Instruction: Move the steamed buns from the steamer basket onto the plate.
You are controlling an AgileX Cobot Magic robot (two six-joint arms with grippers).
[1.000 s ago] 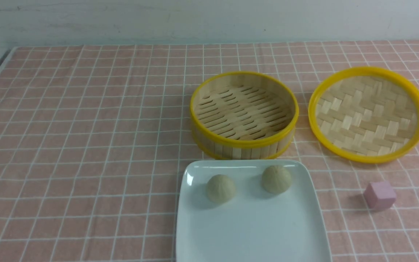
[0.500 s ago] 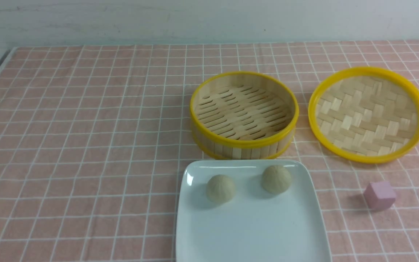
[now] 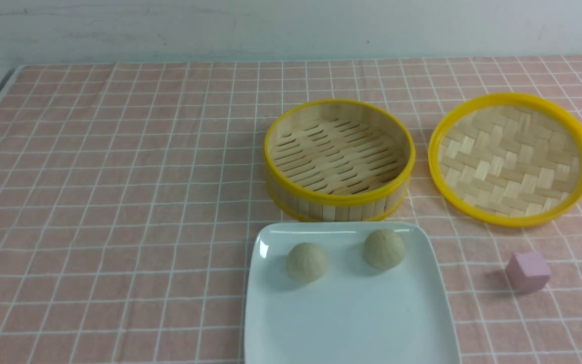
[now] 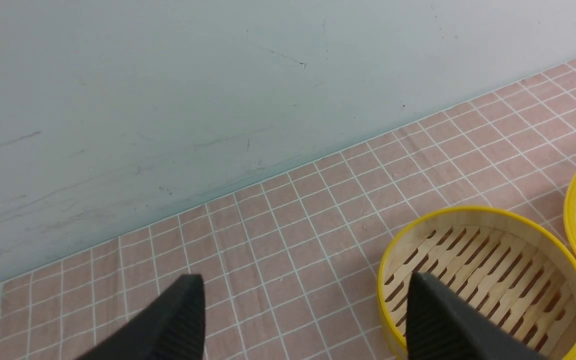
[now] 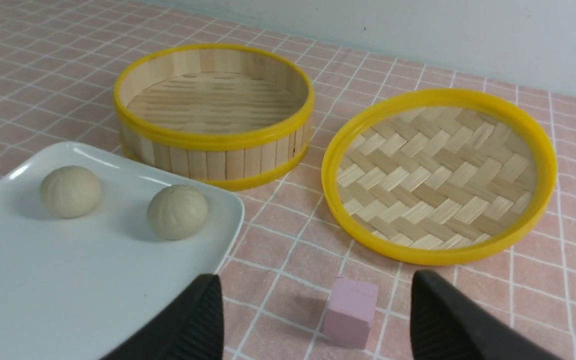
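Both buns [image 3: 306,261] on plate [image 3: 351,323], basket [image 3: 336,207] empty. Likely light, soft, dentable: pinch gently across middle. Your left tool [image 4: 305,300], right tool [image 5: 314,292] spread wide, holding nothing.

This looks like a robot test bench dressed up as a dining table rather than a lived-in kitchen. A pink checked cloth [image 3: 119,202] lies flat under the basket [image 3: 339,210] and runs well beyond it on every side. Behind the basket stands a bare, pale, scuffed wall [image 3: 291,25]. Only a few things are set out around the basket: a woven lid [image 3: 511,156] to its right, a white plate [image 3: 351,323] just in front of it bearing two buns [image 3: 306,261], and a plain pink cube [image 3: 527,271] to its front right. The black ribbed left gripper [image 4: 304,280] and right gripper [image 5: 315,277] face the basket, jaws apart.
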